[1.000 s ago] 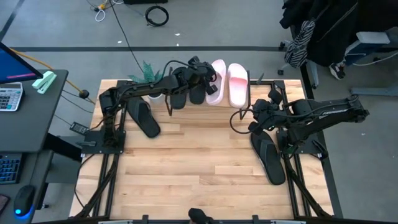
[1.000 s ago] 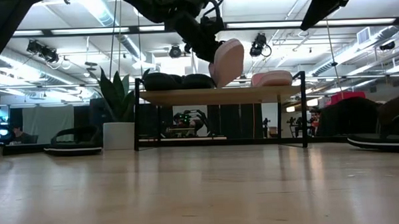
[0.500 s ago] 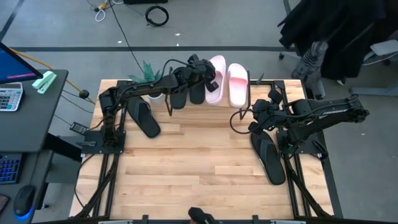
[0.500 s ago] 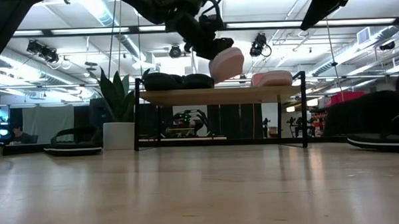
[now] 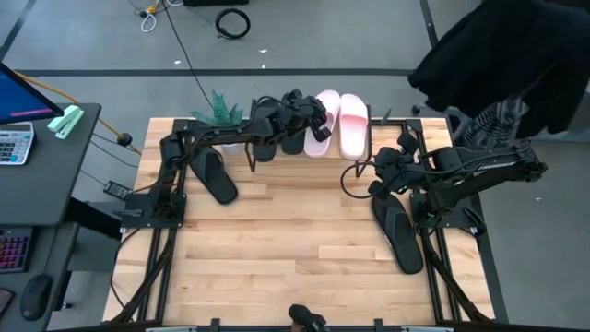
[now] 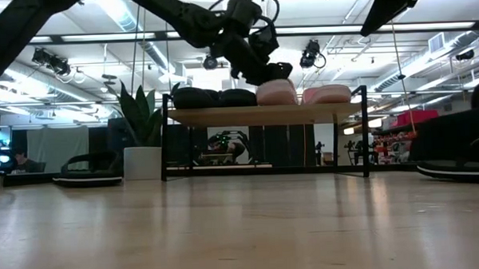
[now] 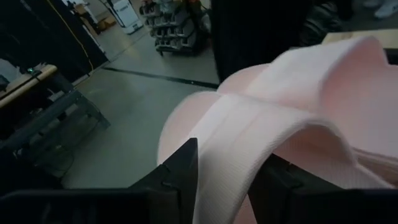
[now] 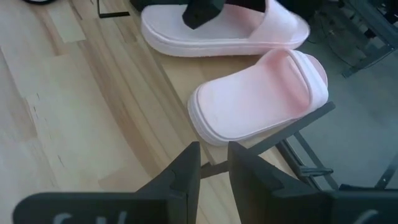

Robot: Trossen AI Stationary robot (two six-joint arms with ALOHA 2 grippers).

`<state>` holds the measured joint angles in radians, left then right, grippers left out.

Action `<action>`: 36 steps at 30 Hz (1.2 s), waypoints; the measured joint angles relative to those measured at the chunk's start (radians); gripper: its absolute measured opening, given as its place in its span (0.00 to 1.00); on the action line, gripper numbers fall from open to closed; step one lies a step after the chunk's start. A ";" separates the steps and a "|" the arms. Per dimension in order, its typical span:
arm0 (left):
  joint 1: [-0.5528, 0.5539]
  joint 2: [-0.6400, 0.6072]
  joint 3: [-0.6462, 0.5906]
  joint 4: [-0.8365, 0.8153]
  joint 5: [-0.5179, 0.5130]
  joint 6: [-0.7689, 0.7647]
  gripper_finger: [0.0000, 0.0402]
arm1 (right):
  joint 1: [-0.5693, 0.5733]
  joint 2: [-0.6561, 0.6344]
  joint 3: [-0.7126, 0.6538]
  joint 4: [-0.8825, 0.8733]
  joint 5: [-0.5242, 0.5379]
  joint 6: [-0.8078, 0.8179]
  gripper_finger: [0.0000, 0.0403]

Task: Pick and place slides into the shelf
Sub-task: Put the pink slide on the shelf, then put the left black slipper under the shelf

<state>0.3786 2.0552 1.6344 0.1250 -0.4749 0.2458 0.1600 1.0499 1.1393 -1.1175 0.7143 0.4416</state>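
My left gripper (image 5: 312, 118) reaches over the shelf (image 6: 263, 114) at the table's far edge and is part open around a pale pink slide (image 5: 324, 129), which lies on the top board (image 6: 275, 92). A second pink slide (image 5: 352, 124) sits beside it, and two black slides (image 5: 277, 138) rest on the board's left part. One black slide (image 5: 214, 175) lies on the table at left, another (image 5: 398, 231) at right. My right gripper (image 5: 378, 173) hovers part open near the shelf's right end, above the table. My left gripper has the pink slide's wide strap (image 7: 230, 146) between its two fingers (image 7: 180, 177). The fingers come slanting down from the table's left (image 6: 257, 66). The slide lies flat with its sole on the shelf's top board.
A potted plant (image 5: 221, 106) stands by the shelf's left end. A person in dark clothes (image 5: 516, 55) stands beyond the far right corner. The near half of the slatted tabletop (image 5: 295, 267) holds nothing but the right black slide.
My left gripper has moved down toward the shelf and tipped the pink slide from a steep tilt to flat. The slide was held with its sole tilted off the board; now its sole lies on the board next to the other pink slide. The gripper has loosened its hold.
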 joint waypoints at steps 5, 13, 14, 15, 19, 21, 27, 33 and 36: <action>0.001 0.010 0.000 0.049 -0.012 -0.004 0.32 | 0.000 0.000 0.000 0.000 0.000 0.000 0.22; 0.005 0.010 0.000 0.012 -0.012 -0.026 0.38 | 0.000 0.000 0.000 0.000 0.000 0.007 0.22; 0.005 0.010 0.000 0.001 -0.012 -0.027 0.39 | 0.000 0.000 0.000 0.000 0.000 0.008 0.22; 0.005 0.010 0.000 -0.006 -0.012 -0.032 0.40 | 0.000 0.000 0.000 0.000 0.000 0.010 0.22; 0.005 0.010 0.000 0.003 -0.011 -0.083 0.44 | 0.000 0.000 0.000 0.000 -0.001 0.011 0.22; 0.005 0.010 0.000 0.011 -0.011 -0.097 0.46 | 0.000 0.000 0.000 0.000 -0.001 0.026 0.22; -0.003 0.010 0.002 0.011 -0.011 -0.105 0.49 | 0.000 0.000 0.000 0.000 -0.001 0.037 0.22; -0.012 0.009 0.018 -0.026 -0.011 -0.111 0.51 | 0.000 0.000 0.000 0.000 -0.002 0.072 0.22; -0.023 0.006 0.018 -0.051 -0.011 -0.131 0.51 | 0.000 0.000 0.000 0.000 -0.008 0.086 0.22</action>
<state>0.3560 2.0616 1.6527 0.0739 -0.4854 0.1143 0.1600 1.0500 1.1393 -1.1175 0.7058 0.5279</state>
